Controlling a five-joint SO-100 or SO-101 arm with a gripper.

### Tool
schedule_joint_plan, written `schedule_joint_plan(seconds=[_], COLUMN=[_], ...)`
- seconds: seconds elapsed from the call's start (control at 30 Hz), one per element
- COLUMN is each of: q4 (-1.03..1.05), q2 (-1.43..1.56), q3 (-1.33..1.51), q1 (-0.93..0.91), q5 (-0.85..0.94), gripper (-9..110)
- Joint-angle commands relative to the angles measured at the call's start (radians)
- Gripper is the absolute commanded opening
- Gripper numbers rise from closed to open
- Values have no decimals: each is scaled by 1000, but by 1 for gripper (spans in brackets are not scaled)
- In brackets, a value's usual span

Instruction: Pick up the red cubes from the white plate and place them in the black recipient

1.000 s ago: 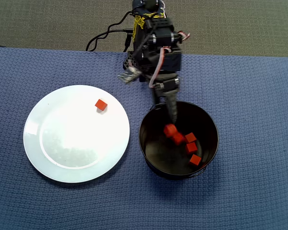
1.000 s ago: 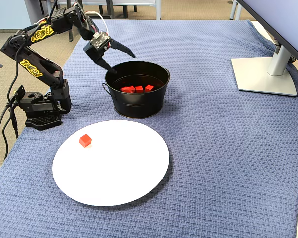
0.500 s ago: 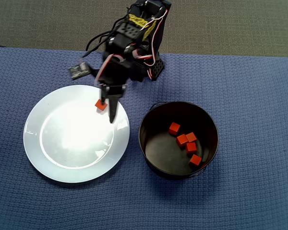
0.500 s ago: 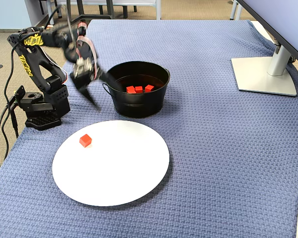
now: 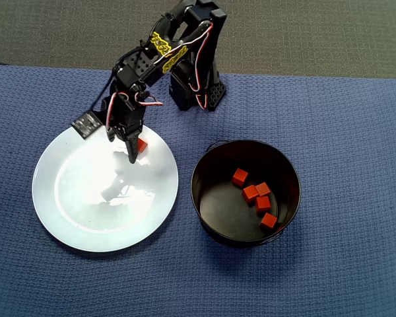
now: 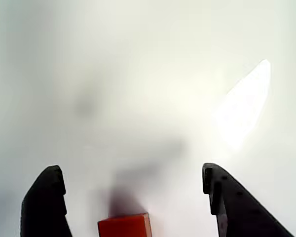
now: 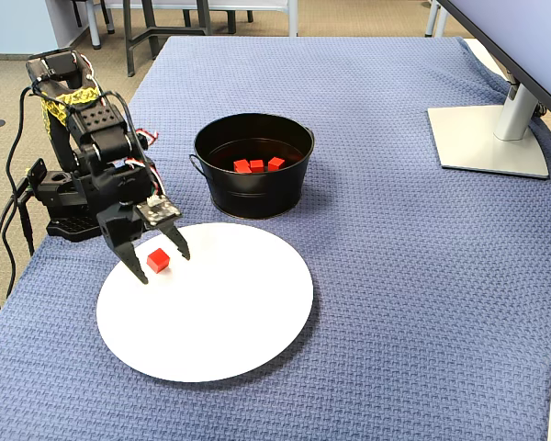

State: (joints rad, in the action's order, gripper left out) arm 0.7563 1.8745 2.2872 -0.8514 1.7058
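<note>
Last red cube point(image 7: 158, 260) on the white plate point(image 7: 230, 322) sits near the rim at about 10 o'clock in the fixed view, between the spread fingers of the end effector point(image 7: 162, 263), which is open and holds nothing. In the wrist view the cube point(image 6: 124, 225) is at the bottom edge, left of centre between the tips, so shift to centre it, drop until the tips nearly touch the plate, then close. Farther off, the black recipient point(image 7: 253, 188) holds the other cubes point(image 5: 254, 195); lift clear of its rim.
</note>
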Motion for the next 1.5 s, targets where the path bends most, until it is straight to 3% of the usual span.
schedule_joint_plan(seconds=[0.0,0.37,0.8,1.13,1.47], q4=[-51,-97,-6,48,6], q2=[2,72,155,170,160], q3=[12,152,163,176,187], q1=[20,92,140,130,129], q5=[3,-37,-115,-57,-67], gripper=[28,27,22,20,0])
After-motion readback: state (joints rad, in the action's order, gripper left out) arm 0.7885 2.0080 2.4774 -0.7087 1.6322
